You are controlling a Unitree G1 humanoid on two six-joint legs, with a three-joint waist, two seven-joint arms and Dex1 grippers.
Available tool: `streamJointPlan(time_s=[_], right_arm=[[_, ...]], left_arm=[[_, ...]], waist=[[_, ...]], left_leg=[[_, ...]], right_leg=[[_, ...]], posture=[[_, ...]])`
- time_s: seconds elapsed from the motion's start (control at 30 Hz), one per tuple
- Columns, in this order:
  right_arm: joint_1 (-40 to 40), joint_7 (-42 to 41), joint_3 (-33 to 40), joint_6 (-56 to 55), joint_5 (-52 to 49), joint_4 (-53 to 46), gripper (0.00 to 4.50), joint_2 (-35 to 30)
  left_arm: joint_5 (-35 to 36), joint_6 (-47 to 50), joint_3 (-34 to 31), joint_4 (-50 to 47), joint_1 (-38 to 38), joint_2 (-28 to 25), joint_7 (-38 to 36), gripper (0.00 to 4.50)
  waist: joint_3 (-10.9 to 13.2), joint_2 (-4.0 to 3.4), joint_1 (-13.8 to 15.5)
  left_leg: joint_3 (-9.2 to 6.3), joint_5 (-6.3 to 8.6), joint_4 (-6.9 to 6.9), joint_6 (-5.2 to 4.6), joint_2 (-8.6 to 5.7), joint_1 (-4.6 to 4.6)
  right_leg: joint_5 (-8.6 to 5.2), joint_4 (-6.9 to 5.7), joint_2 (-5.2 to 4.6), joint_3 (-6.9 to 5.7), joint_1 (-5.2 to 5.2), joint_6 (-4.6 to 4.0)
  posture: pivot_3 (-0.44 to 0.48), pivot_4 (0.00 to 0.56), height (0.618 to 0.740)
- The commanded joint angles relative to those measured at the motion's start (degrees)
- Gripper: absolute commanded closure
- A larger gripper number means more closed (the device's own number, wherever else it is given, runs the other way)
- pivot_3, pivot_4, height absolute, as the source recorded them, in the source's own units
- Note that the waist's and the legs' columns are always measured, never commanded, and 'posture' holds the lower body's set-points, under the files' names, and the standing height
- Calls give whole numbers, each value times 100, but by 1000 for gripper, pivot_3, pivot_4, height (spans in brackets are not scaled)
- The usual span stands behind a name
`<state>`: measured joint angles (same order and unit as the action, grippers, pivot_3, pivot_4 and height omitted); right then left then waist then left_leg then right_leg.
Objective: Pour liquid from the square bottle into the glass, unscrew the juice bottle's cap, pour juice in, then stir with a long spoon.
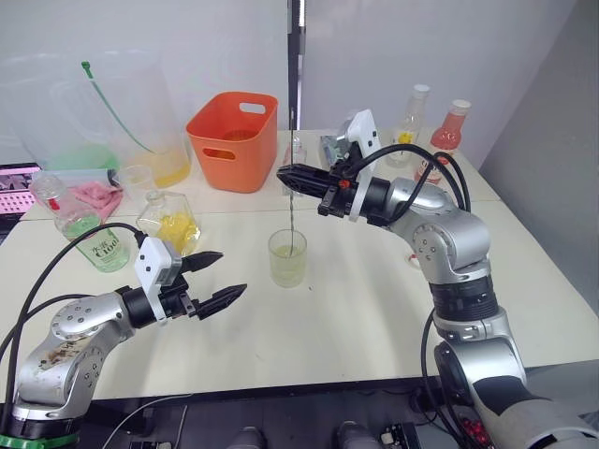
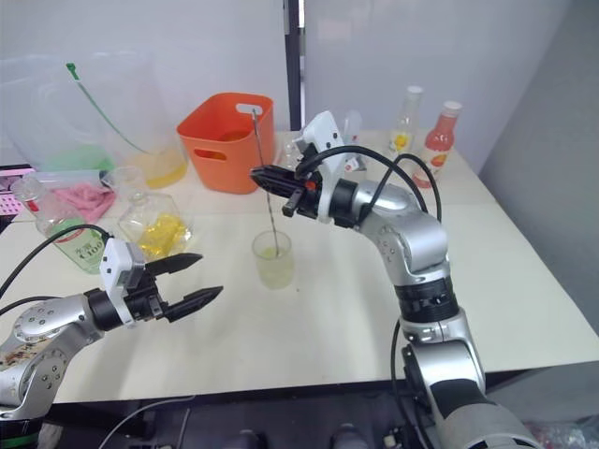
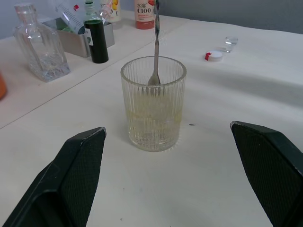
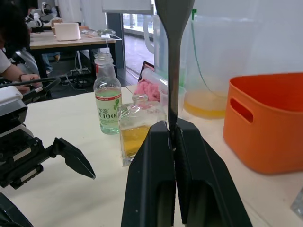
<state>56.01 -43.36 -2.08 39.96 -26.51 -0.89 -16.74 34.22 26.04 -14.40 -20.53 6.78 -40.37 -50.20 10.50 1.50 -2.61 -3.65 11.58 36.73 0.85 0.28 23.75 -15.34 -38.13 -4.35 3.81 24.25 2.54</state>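
Leftmost on the counter [image 1: 374, 309] stood the juice bottle [image 1: 86, 232], and just right of it the square bottle [image 1: 171, 223] with its yellow contents. Nearer the front edge, the left gripper [image 1: 217, 277] hovered with its jaws spread wide and empty, pointing toward the glass [image 1: 287, 258]. That glass sat near the middle of the counter, holding pale yellowish liquid. Upright in it stood the long spoon [image 2: 265, 178], fork end down in the glass. Above the glass, the right gripper [image 2: 259, 175] had its jaws pinched tight on the spoon's stem. Farther right, the juice bottle's cap [image 3: 214, 56] lay on the counter.
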Motion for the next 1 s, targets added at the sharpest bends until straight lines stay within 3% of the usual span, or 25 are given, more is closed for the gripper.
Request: streamJointPlan(time_s=[0.03,0.37,0.77,1.0], right_arm=[[242,205,319,183,-333,-293,4500,52],[509,247,289,673,-431,-319,4500,-356],[784,570,455,1002,-574,-275,4500,-391],[1231,732,676,1780,-936,-89,4500,-477]], left_arm=[[72,-101,-85,-186,1,8,20,34],[127,27,-47,-183,22,107,109,34],[144,-20,-125,-117,240,183,269,34],[48,-28,-85,-110,191,129,256,34]], waist=[[0,0,4],[0,0,8],[0,0,-5],[0,0,5]], left_leg=[[0,0,0,0,0,0],[1,0,0,0,-1,0],[2,0,0,0,0,1],[2,0,0,0,-1,2]], right_leg=[[0,0,0,0,0,0],[0,2,-2,0,-1,0],[0,0,1,0,2,0],[0,2,-2,0,0,0]], posture=[[0,150,740],[0,150,740],[0,150,740],[0,150,740]])
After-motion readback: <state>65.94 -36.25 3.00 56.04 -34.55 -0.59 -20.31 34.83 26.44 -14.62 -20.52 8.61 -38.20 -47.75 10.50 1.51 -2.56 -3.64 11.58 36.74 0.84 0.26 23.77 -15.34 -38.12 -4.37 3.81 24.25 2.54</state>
